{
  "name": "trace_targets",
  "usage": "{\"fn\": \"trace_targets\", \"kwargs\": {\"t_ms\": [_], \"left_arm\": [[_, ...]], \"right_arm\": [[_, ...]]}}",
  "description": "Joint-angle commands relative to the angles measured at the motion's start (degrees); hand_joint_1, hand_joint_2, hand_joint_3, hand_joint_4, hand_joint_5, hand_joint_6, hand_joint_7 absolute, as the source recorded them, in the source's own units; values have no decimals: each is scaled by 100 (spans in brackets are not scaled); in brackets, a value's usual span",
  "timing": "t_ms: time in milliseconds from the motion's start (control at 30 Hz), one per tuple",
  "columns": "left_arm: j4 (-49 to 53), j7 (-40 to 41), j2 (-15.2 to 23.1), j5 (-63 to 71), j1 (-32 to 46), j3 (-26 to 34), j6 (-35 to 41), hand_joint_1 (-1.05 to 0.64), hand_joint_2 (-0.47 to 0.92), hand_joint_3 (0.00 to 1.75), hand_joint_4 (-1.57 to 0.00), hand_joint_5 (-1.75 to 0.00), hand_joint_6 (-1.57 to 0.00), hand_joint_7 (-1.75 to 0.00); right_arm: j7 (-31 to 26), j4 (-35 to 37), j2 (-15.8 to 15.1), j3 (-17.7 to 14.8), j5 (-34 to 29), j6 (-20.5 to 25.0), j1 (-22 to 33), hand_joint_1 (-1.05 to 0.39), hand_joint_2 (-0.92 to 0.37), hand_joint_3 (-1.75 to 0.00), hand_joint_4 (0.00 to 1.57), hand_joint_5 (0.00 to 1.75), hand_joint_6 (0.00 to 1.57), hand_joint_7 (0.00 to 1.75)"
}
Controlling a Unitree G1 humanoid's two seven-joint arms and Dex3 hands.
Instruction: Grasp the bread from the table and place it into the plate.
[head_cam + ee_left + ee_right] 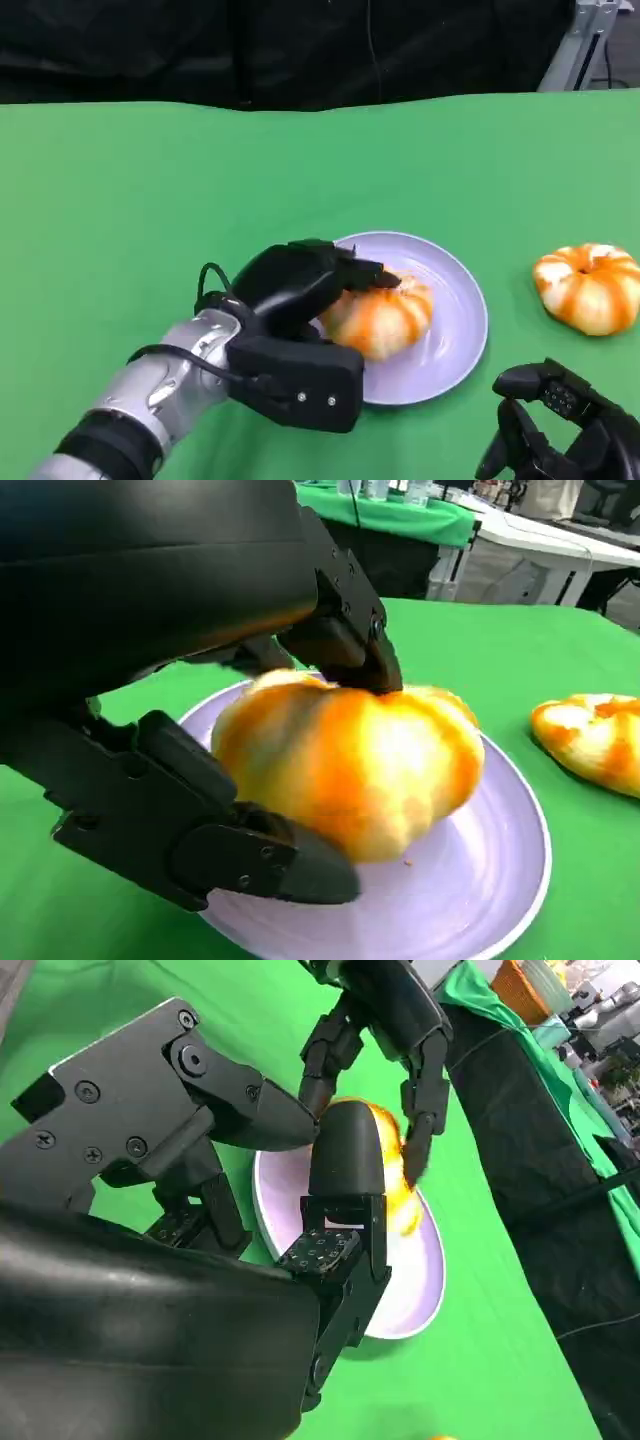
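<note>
Two breads (380, 318) (590, 288), one plate (455, 330), two black hands (300, 285) (560, 425) on one green table (150, 220)

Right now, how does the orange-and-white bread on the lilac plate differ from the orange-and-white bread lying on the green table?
The bread on the lilac plate rests inside the plate, with the left hand touching it. The bread on the green table lies apart to the plate's right, untouched by the right hand. Both are round, lobed and orange-and-white.

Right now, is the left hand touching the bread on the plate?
Touching. In the left wrist view the left hand has fingers pressed on top of the bread and another under its side, over the plate.
</note>
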Motion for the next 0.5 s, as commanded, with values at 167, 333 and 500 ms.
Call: {"fn": "trace_targets", "kwargs": {"t_ms": [167,333,500], "left_arm": [[-89,94,136,-80,91,75,-56,-91,92,48,-5,0,-41,0],[-387,26,203,-135,201,134,-1,-85,92,42,-6,-1,-42,-1],[-806,-61,264,-338,458,284,5,-79,92,40,-8,-2,-44,-1]], "right_arm": [[8,-83,-29,-21,18,-37,44,-16,-53,-108,94,157,86,134],[21,-84,-39,-22,20,-43,50,-16,-53,-109,94,158,86,134],[36,-72,-44,-13,10,-64,45,-17,-52,-110,93,158,86,133]]}}
